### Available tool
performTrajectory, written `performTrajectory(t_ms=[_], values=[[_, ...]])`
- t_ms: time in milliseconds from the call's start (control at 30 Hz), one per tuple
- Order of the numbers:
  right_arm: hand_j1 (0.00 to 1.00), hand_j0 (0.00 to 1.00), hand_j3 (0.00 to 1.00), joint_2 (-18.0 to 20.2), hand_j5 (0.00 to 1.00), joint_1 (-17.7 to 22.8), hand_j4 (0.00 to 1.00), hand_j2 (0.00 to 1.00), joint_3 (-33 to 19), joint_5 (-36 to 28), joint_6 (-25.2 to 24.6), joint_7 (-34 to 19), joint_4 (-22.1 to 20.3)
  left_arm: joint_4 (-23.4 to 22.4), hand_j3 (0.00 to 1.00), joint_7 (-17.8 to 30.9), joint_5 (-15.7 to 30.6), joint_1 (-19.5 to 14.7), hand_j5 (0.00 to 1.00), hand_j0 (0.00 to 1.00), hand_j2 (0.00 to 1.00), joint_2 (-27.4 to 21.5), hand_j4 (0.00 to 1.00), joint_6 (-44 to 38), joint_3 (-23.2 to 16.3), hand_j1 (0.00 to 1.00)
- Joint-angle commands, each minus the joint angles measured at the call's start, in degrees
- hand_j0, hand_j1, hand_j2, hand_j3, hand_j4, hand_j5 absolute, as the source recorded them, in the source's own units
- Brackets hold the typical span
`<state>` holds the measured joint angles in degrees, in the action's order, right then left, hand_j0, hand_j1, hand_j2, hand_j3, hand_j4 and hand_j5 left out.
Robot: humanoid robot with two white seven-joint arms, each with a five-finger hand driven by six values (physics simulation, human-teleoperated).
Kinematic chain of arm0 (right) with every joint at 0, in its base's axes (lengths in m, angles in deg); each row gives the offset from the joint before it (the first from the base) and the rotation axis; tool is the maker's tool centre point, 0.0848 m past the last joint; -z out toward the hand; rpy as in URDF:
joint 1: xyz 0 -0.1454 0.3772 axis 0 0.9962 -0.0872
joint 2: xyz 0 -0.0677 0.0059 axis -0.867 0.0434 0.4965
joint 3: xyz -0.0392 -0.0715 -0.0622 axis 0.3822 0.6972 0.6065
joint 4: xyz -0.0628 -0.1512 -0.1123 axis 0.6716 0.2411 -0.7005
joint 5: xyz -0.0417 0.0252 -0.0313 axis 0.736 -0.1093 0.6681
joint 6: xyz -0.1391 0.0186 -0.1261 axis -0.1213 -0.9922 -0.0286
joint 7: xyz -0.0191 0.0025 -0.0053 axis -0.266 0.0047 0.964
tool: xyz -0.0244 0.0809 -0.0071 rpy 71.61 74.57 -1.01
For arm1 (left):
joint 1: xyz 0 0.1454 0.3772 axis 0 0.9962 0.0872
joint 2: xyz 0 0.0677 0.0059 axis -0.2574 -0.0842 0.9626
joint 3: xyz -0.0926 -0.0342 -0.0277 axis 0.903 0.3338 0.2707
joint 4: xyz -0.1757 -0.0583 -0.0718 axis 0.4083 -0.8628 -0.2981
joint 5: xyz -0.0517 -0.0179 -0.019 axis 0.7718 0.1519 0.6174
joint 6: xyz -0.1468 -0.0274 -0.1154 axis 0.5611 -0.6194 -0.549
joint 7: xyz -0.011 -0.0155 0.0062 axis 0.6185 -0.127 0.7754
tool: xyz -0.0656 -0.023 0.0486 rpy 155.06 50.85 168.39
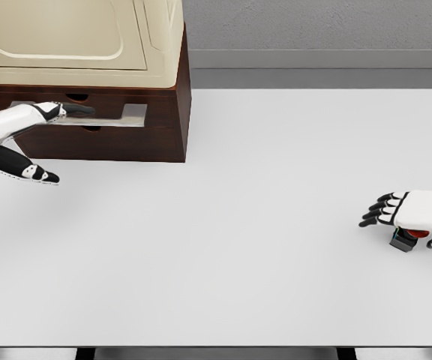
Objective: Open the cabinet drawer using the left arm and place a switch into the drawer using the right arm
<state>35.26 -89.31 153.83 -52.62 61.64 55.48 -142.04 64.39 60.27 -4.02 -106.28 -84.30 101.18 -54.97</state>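
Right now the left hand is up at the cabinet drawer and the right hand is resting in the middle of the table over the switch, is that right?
Not quite. The right hand is at the table's right edge, not the middle, over the switch. The left hand is at the cabinet drawer, as the head view shows.

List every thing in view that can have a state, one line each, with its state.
Cabinet drawer: closed.
Left hand: at the drawer front, fingers extended.
Right hand: over the switch, fingers extended, not closed on it.
Switch: lying on the table, mostly hidden beneath the right hand.
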Motion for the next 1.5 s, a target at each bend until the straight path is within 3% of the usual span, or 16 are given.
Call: performTrajectory(t_ms=[0, 200, 733, 967, 1067, 1467], values=[[1.00, 1.00, 1.00, -0.2, 1.00, 0.0, 1.00, 1.00, -0.1, -0.3, 0.0, 0.0, -0.2, -1.7, 1.00, 0.0, -0.8, 0.0, 1.00, 1.00, 1.00, 1.7, 1.00, -0.5, 0.0, 1.00], [0.77, 0.77, 0.77, -0.6, 0.77, 0.0, 0.77, 0.77, -0.1, -0.3, 0.0, -2.1, -0.2, -1.9, 1.00, 0.1, -0.7, -0.1, 1.00, 1.00, 1.00, 1.7, 1.00, -0.4, -1.1, 1.00], [0.48, 0.48, 0.48, -0.6, 0.48, 0.0, 0.48, 0.48, -0.7, -0.3, 0.0, -3.7, -0.7, -5.0, 1.00, -0.2, -1.5, -0.8, 1.00, 1.00, 1.00, 3.0, 1.00, -1.2, -1.2, 1.00], [0.46, 0.46, 0.46, -0.5, 0.46, -0.6, 0.46, 0.46, -1.2, -0.4, 0.0, -3.7, -1.6, -6.1, 1.00, 0.1, -2.2, -0.9, 1.00, 1.00, 1.00, 4.4, 1.00, -1.4, -1.3, 1.00], [0.45, 0.45, 0.45, -0.7, 0.45, -0.6, 0.45, 0.45, -3.6, -0.5, 0.0, -3.7, -2.3, -6.2, 1.00, 0.2, -2.2, -1.0, 1.00, 1.00, 1.00, 4.6, 1.00, -1.5, -2.0, 1.00], [0.45, 0.45, 0.45, -4.1, 0.45, -2.4, 0.45, 0.45, -6.1, -1.9, 0.0, -3.4, -3.5, -6.8, 1.00, 1.2, -2.1, -1.7, 1.00, 1.00, 1.00, 4.8, 1.00, -3.5, -2.4, 1.00]])
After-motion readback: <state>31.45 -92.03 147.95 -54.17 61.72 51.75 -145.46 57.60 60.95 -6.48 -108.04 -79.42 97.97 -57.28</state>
